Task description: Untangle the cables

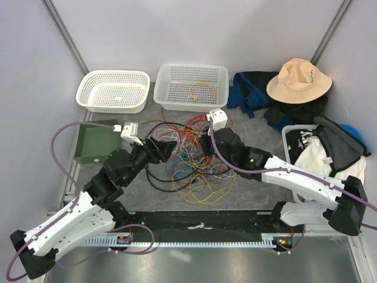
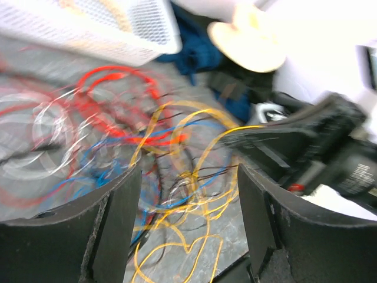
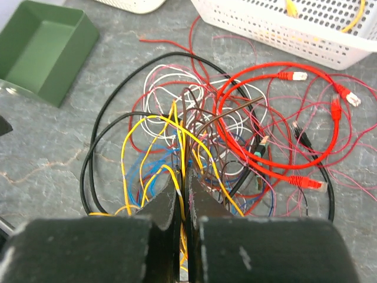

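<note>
A tangle of thin cables (image 1: 191, 159) in red, orange, yellow, blue, white and maroon, with a thicker black loop, lies mid-table. My right gripper (image 3: 184, 183) is shut on a bunch of yellow and maroon wires (image 3: 184, 141) and lifts them taut above the pile; in the top view it (image 1: 207, 141) sits at the pile's right. My left gripper (image 2: 188, 212) is open and empty, hovering over yellow (image 2: 194, 194) and blue strands; in the top view it (image 1: 168, 148) is at the pile's left edge. A red cable (image 3: 277, 118) with plugs lies to the right.
Two white baskets (image 1: 115, 91) (image 1: 191, 87) stand at the back; the right one holds an orange cable (image 1: 202, 91). A green tray (image 1: 94, 142) is at the left. A hat (image 1: 298, 79), clothes and a bin (image 1: 321, 150) are at the right. A black strip (image 1: 200, 221) runs along the front.
</note>
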Action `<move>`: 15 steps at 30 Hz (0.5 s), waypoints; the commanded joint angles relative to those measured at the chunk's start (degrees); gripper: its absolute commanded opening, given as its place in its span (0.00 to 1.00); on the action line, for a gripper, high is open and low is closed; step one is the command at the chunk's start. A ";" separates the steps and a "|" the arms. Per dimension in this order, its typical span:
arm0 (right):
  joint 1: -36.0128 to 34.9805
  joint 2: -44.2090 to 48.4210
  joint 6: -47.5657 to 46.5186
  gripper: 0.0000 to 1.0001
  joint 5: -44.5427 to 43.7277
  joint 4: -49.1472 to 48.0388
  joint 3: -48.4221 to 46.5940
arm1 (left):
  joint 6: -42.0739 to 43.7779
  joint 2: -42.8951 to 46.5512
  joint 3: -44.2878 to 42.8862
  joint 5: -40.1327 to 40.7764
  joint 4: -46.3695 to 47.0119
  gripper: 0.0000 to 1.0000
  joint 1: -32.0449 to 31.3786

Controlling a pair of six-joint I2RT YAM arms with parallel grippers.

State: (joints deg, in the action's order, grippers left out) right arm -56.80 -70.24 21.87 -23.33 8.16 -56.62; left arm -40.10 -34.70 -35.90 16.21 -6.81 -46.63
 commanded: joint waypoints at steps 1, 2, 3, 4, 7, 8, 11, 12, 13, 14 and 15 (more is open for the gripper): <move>-0.16 1.33 0.98 0.00 0.04 0.36 -0.24 | 8.81 -4.23 1.62 -12.93 17.23 0.73 0.14; -0.07 1.33 1.07 0.00 0.22 0.45 -0.33 | 8.81 -6.33 1.71 -14.09 18.14 0.73 0.05; -0.07 1.85 0.98 0.00 0.30 0.45 -0.33 | 8.63 -7.48 1.71 -15.05 18.93 0.72 0.05; -0.16 2.03 0.98 0.00 0.30 0.45 -0.33 | 8.63 -8.45 1.62 -15.93 20.16 0.71 0.05; -0.07 3.17 0.81 0.00 0.22 0.97 -0.24 | 8.98 -11.53 1.97 -19.01 22.18 0.67 0.05; -0.07 3.52 0.89 0.00 0.39 1.06 -0.24 | 8.98 -12.23 2.06 -19.19 23.23 0.65 0.05; -0.07 4.58 1.16 0.00 0.83 1.15 0.02 | 8.98 -14.87 2.06 -19.11 23.69 0.59 0.05; -0.16 5.02 1.07 0.00 0.83 1.24 0.11 | 8.98 -16.26 1.80 -19.11 23.34 0.58 0.05; -0.07 5.11 1.16 0.00 0.75 1.33 0.19 | 8.90 -17.06 1.62 -19.11 23.16 0.57 0.05; -0.07 5.37 1.16 0.00 0.83 1.33 0.28 | 8.81 -17.68 1.62 -18.93 22.98 0.57 0.05; -0.07 5.55 1.16 0.00 1.01 1.33 0.28 | 8.29 -18.29 1.80 -18.84 23.15 0.57 0.05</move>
State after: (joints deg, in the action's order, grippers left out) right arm -56.80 -66.76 22.50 -22.76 10.92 -56.62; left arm -33.61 -50.89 -33.87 -0.95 12.75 -46.63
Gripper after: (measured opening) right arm 0.020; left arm 0.577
